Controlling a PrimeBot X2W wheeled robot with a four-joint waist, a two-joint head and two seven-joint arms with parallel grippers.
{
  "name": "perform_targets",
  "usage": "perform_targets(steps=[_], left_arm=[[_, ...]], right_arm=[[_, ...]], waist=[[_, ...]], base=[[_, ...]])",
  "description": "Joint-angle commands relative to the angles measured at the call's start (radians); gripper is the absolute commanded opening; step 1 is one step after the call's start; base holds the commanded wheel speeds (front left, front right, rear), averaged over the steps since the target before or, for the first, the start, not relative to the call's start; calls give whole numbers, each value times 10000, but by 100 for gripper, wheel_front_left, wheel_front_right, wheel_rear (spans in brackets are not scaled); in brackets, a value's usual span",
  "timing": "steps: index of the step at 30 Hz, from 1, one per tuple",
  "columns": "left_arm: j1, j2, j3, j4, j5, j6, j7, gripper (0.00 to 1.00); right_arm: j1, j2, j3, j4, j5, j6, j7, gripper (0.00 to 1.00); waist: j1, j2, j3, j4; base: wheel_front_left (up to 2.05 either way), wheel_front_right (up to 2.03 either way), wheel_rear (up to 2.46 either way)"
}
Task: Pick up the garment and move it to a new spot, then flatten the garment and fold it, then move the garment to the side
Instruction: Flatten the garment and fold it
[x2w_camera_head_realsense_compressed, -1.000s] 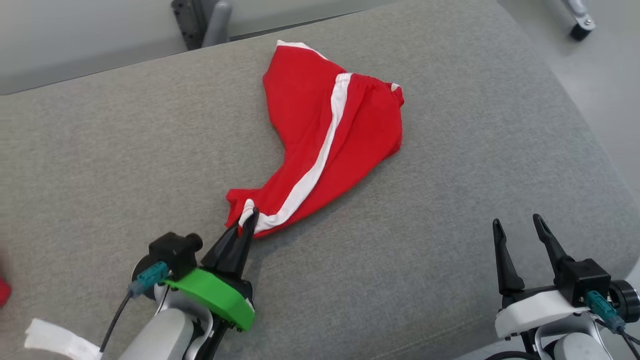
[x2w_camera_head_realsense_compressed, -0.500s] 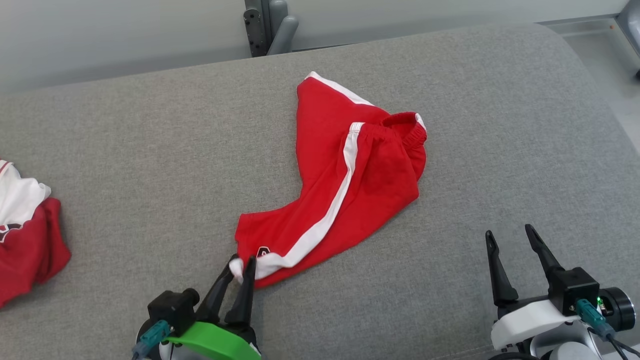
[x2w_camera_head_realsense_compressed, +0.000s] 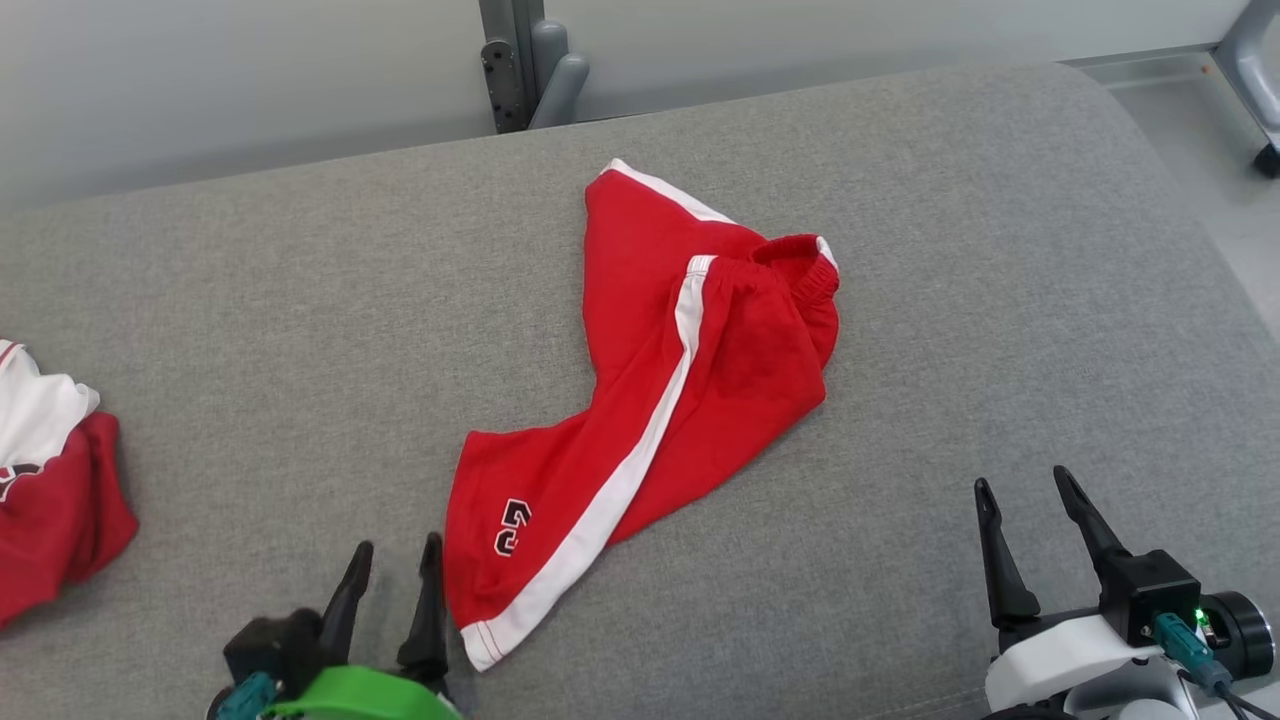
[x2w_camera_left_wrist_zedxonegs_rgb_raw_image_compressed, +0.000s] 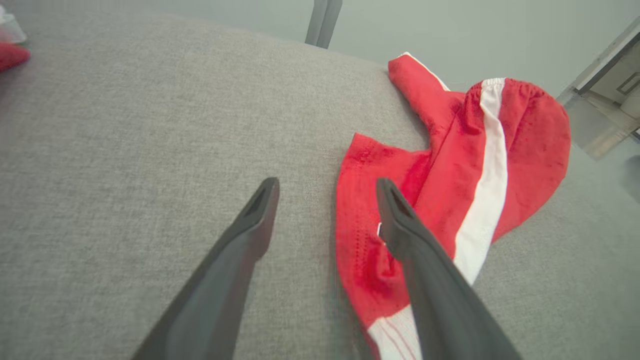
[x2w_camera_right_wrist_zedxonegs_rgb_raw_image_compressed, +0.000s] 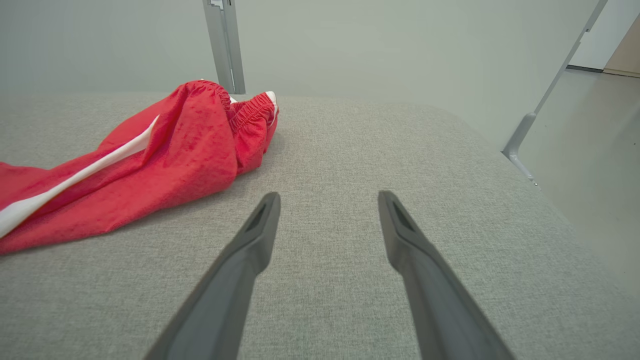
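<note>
Red fabric shorts with white side stripe (x2w_camera_head_realsense_compressed: 690, 400) lie loose and rumpled mid grey padded fabric surface (x2w_camera_head_realsense_compressed: 250, 330), elastic waistband at the far end, leg hem with number patch at the near end. Left hand (x2w_camera_head_realsense_compressed: 398, 545) has its fingers apart and grips nothing, just beside the near hem; in the wrist view one finger overlaps the hem edge. Right hand (x2w_camera_head_realsense_compressed: 1022, 480) has its fingers apart and empty, well apart from the shorts, over bare surface. Second red-and-white crumpled garment (x2w_camera_head_realsense_compressed: 50, 490) lies at the surface's left edge.
</note>
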Motion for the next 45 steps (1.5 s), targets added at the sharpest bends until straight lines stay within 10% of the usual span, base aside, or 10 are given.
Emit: perform_targets(steps=[1, 22, 36, 38, 39, 45], left_arm=[[-324, -66, -91, -80, 85, -31, -4, 100], [-7295, 355, -3095, 2519, -1024, -58, 2927, 100], [-8126, 1307, -4610, 4162, -2711, -59, 3816, 100], [-8146, 1211, -4756, 4155, -2934, -59, 3747, 47], [-8164, 1200, -4851, 4083, -3025, -59, 3661, 4], [-8102, 1061, -5370, 3602, -3239, -59, 3229, 0]], right_arm=[[31, -29, 12, 9, -72, -7, -15, 100], [-840, -24, 532, -354, 961, -5, -15, 100], [-1031, -26, 372, -310, 1024, -7, -15, 100], [-996, -26, 389, -292, 948, -5, -15, 100], [-990, -26, 401, -286, 933, -5, -15, 100], [-869, -27, 346, -231, 810, -5, -15, 100]], waist=[[0, 1, -12, -68], [0, 1, 1876, -2606], [0, 1, 2099, -2975], [0, 1, 1992, -2874], [0, 1, 1941, -2830], [0, 1, 1673, -2629]], base=[[0, 0, 0], [0, 0, 0], [0, 0, 0], [0, 0, 0], [0, 0, 0], [0, 0, 0]])
